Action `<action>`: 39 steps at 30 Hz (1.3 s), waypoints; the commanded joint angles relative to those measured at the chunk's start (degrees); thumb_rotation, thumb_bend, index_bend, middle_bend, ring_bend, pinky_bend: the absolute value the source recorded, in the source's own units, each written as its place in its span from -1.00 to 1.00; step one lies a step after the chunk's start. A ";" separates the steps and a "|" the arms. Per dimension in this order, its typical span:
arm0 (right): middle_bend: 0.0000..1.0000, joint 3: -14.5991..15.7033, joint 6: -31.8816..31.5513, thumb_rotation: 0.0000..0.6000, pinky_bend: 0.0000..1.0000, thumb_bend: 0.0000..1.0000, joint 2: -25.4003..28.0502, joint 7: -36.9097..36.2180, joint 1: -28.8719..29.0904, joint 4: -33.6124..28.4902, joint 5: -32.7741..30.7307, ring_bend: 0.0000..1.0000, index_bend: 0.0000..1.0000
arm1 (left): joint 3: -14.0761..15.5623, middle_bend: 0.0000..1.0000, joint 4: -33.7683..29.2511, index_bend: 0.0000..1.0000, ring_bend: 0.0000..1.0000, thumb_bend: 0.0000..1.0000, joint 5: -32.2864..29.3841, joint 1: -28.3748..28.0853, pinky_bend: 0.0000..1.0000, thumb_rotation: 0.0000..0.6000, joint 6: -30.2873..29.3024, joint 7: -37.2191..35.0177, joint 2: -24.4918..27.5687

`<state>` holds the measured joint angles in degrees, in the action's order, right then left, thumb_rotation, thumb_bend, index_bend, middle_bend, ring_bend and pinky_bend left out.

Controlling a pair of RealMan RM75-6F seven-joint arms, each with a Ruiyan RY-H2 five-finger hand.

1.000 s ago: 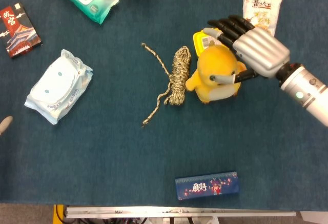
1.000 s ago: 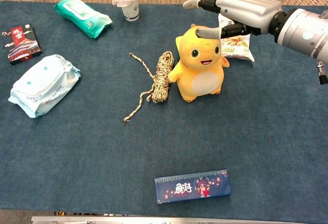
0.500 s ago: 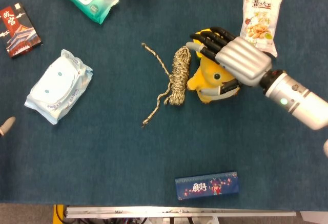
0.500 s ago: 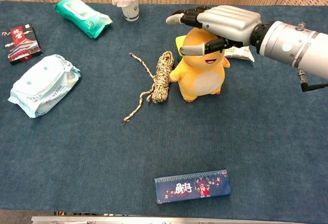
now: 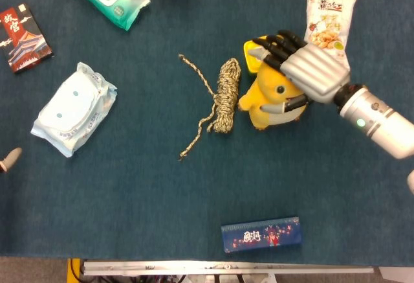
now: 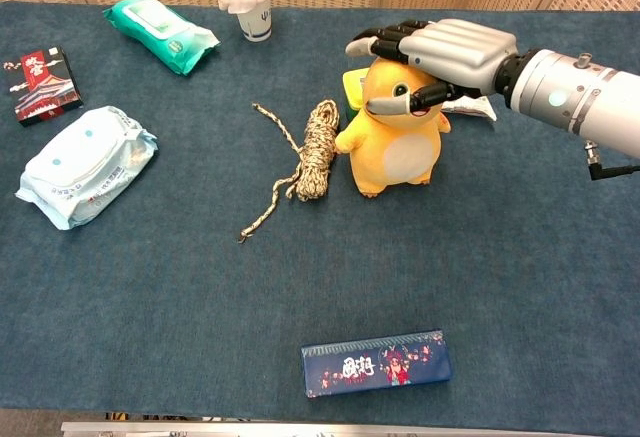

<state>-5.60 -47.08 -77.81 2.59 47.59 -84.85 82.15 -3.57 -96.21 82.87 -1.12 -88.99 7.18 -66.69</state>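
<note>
Blue felt covers the table, and near its right-centre stands the yellow plush toy [image 6: 395,137], upright — its long axis vertical, directly beneath the right hand [image 6: 440,52]. That hand caps the toy's head, fingers draped behind, thumb across its face; whether it truly grips I cannot tell. A rope bundle [image 6: 315,147] lies just beside the toy — the left hand [image 5: 9,160] sits well apart.
</note>
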 commanded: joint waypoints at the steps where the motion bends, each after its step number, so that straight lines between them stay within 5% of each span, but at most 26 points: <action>1: -0.91 -0.37 -0.64 -1.00 -1.00 -1.00 0.17 -0.07 -0.53 0.11 -1.03 -1.00 -1.00 | -0.02 -0.87 -0.11 -0.69 -0.99 -0.95 -0.03 -0.07 -1.00 0.16 0.08 0.21 0.01; 21: -0.91 -0.54 -5.12 -1.00 -1.00 -1.00 3.98 -2.10 -1.34 -7.16 4.10 -1.00 -1.00 | -0.25 -0.87 -0.68 -0.69 -0.99 -0.95 -0.14 -0.28 -1.00 0.15 0.12 0.42 0.20; 39: -0.91 0.60 -1.02 -1.00 -1.00 -1.00 0.23 -1.64 0.19 -2.41 2.30 -1.00 -1.00 | -0.17 -0.87 -0.05 -0.69 -0.99 -0.95 -0.42 -0.18 -1.00 0.16 0.31 -0.11 0.23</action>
<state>-4.95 -48.30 -77.44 0.79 47.77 -87.59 84.75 -3.74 -96.26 82.45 -1.30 -88.67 7.07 -66.46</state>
